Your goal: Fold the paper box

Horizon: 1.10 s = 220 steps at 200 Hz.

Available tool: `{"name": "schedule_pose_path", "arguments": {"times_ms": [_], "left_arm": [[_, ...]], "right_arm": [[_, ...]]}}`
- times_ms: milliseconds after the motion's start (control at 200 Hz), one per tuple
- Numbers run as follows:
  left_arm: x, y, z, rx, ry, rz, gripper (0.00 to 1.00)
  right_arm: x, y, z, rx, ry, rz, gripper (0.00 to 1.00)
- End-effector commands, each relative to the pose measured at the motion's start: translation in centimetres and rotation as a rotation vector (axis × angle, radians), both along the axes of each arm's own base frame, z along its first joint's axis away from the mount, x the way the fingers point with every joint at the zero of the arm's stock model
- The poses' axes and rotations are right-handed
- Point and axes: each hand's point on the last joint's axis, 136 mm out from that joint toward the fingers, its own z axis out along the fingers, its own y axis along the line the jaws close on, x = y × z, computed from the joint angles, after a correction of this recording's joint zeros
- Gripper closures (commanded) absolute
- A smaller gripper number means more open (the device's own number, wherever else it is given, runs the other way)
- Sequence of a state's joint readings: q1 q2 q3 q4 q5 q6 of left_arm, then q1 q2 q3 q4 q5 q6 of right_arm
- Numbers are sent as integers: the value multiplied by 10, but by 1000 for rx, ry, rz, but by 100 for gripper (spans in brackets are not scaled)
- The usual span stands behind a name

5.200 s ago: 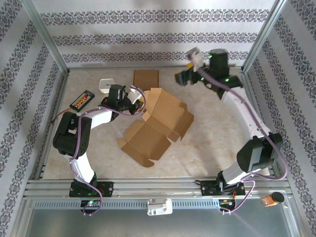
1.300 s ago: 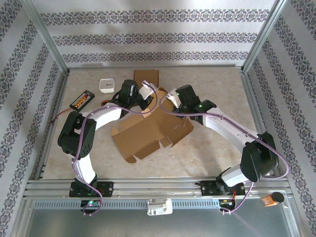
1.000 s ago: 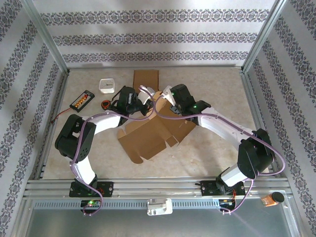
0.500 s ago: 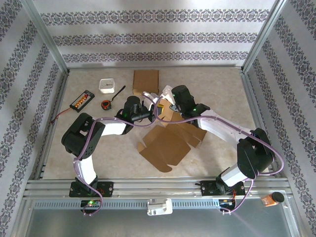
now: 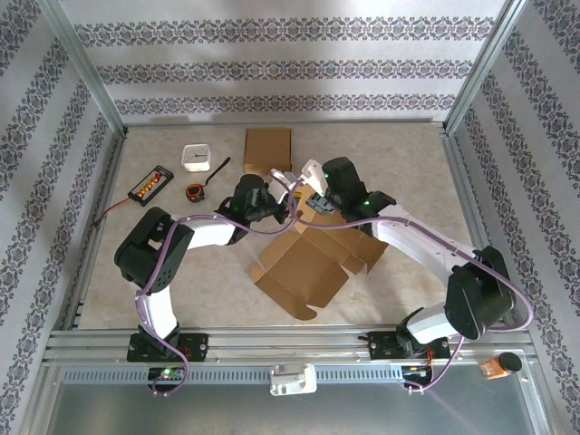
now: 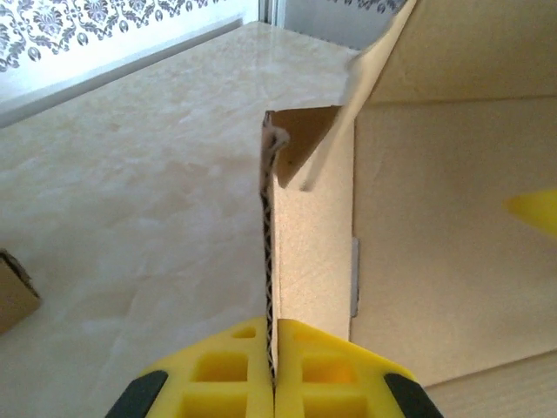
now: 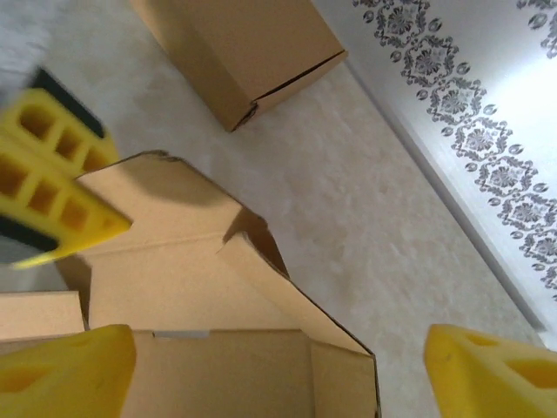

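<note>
Mid-fold at the centre of the overhead frame: the flat-cut brown corrugated cardboard box (image 5: 304, 267) lies on the pale marbled table (image 5: 408, 154). Its base panel and near flaps are spread out, and its far wall and corner tabs stand up where the two arms meet. The left gripper (image 6: 271, 353), at the bottom edge of its wrist view, is clamped tight on the raw edge of one upright cardboard flap, with a yellow pad pressed to each face. The right gripper (image 7: 278, 348) hangs over the box's far corner, its yellow fingers spread wide at the lower left and lower right of its own view. It holds nothing and, as far as can be told, touches nothing. The job looks well short of done, with the walls only partly raised. The next move likely calls for the right gripper to press a neighbouring wall or tab inward while the left holds its flap upright. A second, closed brown cardboard box (image 5: 268, 145) sits apart at upper centre.
</note>
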<state>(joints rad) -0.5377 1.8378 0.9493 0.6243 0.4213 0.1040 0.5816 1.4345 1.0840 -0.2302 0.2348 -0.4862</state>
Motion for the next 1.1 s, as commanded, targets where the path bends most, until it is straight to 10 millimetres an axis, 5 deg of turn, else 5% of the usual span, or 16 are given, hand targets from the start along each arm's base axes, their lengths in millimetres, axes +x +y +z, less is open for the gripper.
{"name": "schedule_pose_path", "arguments": {"times_ms": [0, 365, 690, 989, 1094], "left_arm": [[3, 5, 11, 121, -90, 2, 100], [10, 13, 10, 166, -105, 22, 100], [18, 24, 15, 152, -104, 57, 100], [21, 29, 17, 155, -103, 67, 100], [23, 29, 18, 152, -103, 68, 100]], "right_arm": [[-6, -18, 26, 71, 13, -41, 7], [-18, -69, -13, 86, 330, -193, 4], [-34, -63, -37, 133, 498, -227, 52], [-50, -60, -37, 159, 533, -226, 55], [-51, -61, -40, 151, 536, -228, 68]]}}
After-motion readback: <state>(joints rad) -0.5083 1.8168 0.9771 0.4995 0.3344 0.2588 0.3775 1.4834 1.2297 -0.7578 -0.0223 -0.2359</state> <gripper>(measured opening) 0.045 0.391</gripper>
